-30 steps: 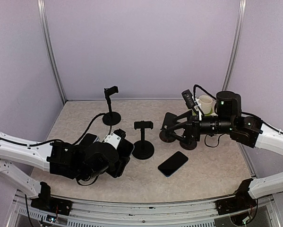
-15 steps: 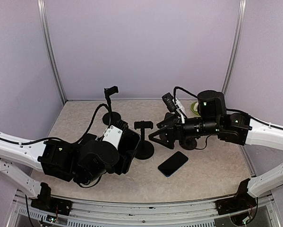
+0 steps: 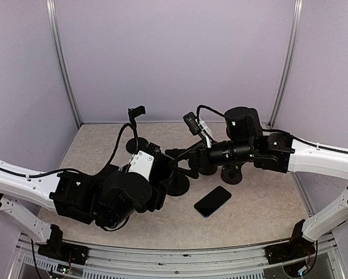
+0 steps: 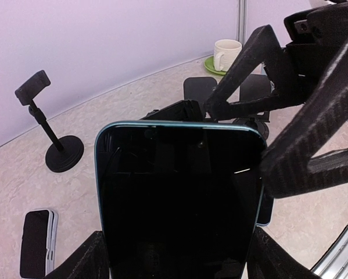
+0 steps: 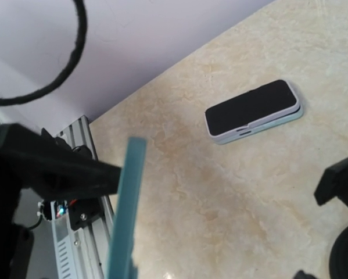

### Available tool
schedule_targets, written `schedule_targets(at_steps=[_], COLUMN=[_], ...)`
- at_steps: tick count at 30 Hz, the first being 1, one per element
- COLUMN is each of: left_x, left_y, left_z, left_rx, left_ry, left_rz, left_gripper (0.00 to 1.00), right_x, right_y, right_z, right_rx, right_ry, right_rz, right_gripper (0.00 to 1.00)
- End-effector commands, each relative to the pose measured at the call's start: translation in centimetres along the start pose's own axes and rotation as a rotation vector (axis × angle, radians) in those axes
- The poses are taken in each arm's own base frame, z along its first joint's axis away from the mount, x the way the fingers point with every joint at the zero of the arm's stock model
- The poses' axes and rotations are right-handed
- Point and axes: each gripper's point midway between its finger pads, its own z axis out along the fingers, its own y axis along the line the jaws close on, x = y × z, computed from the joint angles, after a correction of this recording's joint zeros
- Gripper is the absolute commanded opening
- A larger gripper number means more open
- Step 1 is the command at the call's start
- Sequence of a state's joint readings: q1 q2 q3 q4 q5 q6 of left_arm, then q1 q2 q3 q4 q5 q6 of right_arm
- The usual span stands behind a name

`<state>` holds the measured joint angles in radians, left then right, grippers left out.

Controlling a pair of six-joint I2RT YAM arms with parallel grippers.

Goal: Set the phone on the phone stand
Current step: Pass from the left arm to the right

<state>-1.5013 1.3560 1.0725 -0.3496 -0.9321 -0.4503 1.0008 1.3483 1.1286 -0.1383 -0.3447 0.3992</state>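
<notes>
- Pale lilac walls (image 3: 174, 58) are enclosing a beige marbled counter (image 3: 261, 218).
- The phone stand (image 3: 178, 185) is standing mid-counter.
- The left gripper (image 3: 161, 179) is hanging just left of that stand. Its jaws are clamping the phone (image 4: 179, 192) by its long edges, with the dark screen facing the wrist camera and the top end pointing toward the stand.
- The right gripper (image 3: 183, 161) is hovering at the stand's right, jaws standing wide apart and gripping nothing.
- A second phone (image 3: 212, 201) is lying flat right of the stand, nearer the arm bases.
</notes>
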Motion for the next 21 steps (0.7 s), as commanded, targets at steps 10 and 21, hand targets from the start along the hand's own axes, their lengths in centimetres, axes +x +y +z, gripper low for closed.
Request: schedule_targets(at_steps=[10, 21], left_x=[-2.8, -2.3], left_y=[-0.9, -1.3], left_z=[-0.4, 0.0], left_rx=[-0.031, -0.048], left_ry=[-0.074, -0.066], left_rz=[-0.012, 0.0], left_gripper=[0.51, 0.51], right_x=[-0.5, 0.4], right_y=[1.1, 1.8], right_z=[2.6, 4.4], right_rx=[-0.044, -0.072], right_ry=[0.04, 0.08], right_rz=[0.043, 0.045], right_gripper=[0.77, 0.65])
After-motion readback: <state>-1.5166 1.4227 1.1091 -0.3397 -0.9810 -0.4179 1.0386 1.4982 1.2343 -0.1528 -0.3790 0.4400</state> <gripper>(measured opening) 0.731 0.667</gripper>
